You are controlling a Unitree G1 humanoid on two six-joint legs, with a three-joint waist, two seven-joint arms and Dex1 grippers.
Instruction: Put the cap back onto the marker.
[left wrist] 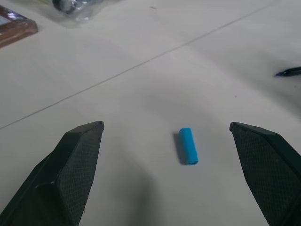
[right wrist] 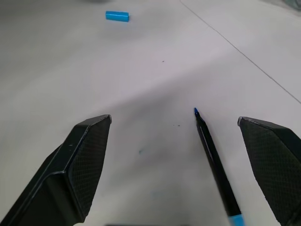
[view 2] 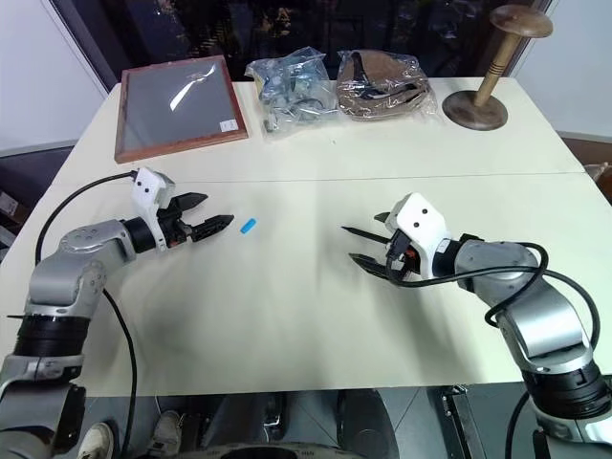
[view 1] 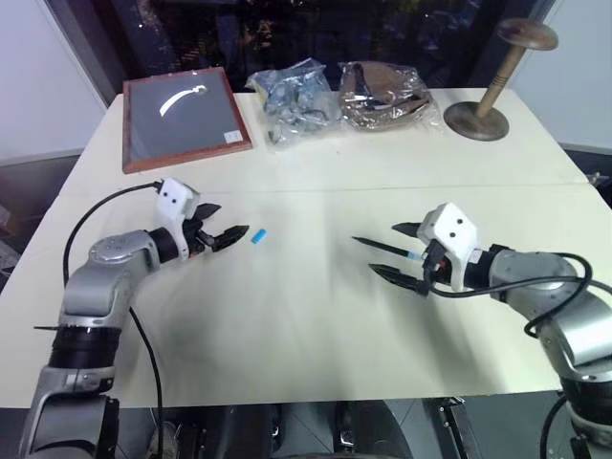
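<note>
the small light-blue cylindrical plastic cap (view 1: pixel 259 235) lay on its side on the cream table (view 1: pixel 316 325), left of the middle and just on the near side of the seam line that ran across the top. the left gripper (view 1: pixel 229 236) sat just beside the cap, its two black fingers spread wide and empty; in the left wrist view the cap (left wrist: pixel 187 146) lay between the fingertips, touching neither. the thin black marker (view 1: pixel 382 249) with a pointed tip and a light-blue band lay flat on the table right of the middle, tip pointing toward the cap, well apart from it. the right gripper (view 1: pixel 400 251) straddled the marker, fingers wide open, gripping nothing; the marker lay nearer one finger, contact not clear. along the far edge: a wood-framed dark panel (view 1: pixel 184 118) at the far left corner, two clear plastic bags (view 1: pixel 344 98) of items mid-edge, a wooden stand (view 1: pixel 494 88) with a round base toward the far right corner.
</note>
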